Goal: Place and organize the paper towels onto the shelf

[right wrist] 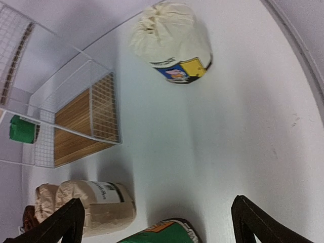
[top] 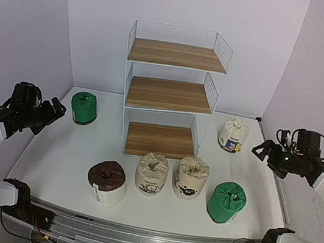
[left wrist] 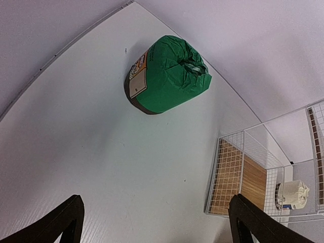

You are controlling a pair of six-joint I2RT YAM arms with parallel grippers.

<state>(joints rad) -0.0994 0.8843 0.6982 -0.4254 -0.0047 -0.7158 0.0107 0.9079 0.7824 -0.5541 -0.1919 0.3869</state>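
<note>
The shelf stands at the back centre with all three wooden boards bare. A green roll stands left of it and shows in the left wrist view. A white roll with a blue-yellow label stands right of the shelf and shows in the right wrist view. In front stand a brown-topped roll, two beige rolls and a second green roll. My left gripper is open and empty, raised at the left. My right gripper is open and empty, raised at the right.
The white table is bounded by purple walls at the back and sides. A metal rail runs along the near edge between the two arm bases.
</note>
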